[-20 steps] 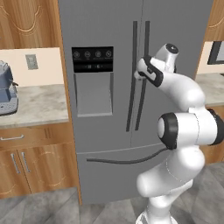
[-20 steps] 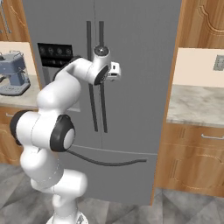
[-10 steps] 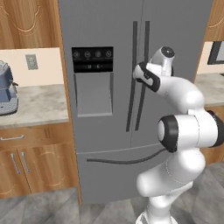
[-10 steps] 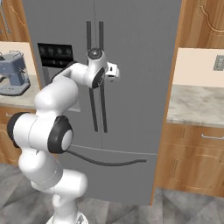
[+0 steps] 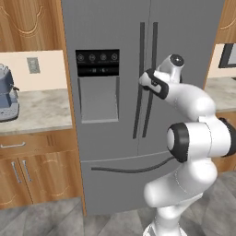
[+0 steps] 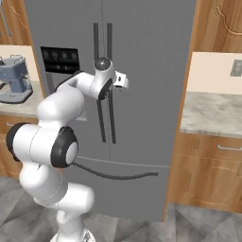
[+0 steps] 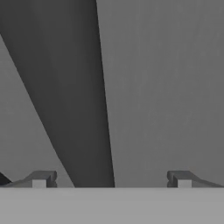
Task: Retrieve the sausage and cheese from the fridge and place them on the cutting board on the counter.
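Pincer (image 7: 111,179) has closed in on tall grey French-door fridge (image 5: 115,138), fingers wide apart straddling long dark bar handle (image 7: 74,96) toward 11 o'clock; doors shut, clamp next.

We see the grey French-door fridge (image 5: 124,110) with both doors shut, its black dispenser panel (image 5: 97,63) on the left door above a grey recess. Two long dark bar handles (image 5: 146,78) run side by side down the middle, and a curved dark handle (image 5: 131,168) crosses the bottom drawer. Our white arm (image 5: 193,138) rises from the lower right, its wrist right at the right-hand bar handle; the end effector's jaws are hidden behind it. To the left, a blue-grey coffee machine (image 5: 7,99) stands on the marble bench (image 5: 41,108) over wooden cabinets (image 5: 39,173).
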Available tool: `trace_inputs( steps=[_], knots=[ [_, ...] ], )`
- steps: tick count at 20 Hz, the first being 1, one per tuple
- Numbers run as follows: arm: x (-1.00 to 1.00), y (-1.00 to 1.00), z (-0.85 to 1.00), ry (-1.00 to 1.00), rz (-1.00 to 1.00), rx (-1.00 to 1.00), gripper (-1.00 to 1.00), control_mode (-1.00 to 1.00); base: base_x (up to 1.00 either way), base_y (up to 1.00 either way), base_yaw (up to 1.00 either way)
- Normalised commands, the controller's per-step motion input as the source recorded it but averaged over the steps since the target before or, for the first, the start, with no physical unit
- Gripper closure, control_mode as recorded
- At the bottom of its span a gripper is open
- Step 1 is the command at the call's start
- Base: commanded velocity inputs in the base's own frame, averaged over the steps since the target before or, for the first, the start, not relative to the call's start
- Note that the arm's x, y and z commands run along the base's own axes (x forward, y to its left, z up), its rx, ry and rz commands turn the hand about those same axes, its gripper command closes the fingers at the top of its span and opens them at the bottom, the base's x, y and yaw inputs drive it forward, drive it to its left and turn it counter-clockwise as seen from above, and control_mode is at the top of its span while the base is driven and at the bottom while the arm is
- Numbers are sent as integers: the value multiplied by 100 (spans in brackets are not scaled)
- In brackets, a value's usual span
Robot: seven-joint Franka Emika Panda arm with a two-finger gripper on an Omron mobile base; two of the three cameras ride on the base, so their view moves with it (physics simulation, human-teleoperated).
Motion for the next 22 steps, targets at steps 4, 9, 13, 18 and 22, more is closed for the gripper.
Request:
trace_inputs(
  steps=[4,9,13,18,22],
  knots=[
    [14,16,-64,-6,-2,5,-100,-100,0,0,0],
    [51,20,-58,-14,-5,4,-100,-100,0,0,0],
    [78,17,-48,-12,-6,3,-100,-100,0,0,0],
    [91,15,-7,-2,-1,0,100,-100,0,0,0],
    [13,0,0,0,-5,0,100,-100,0,0,0]
  ],
)
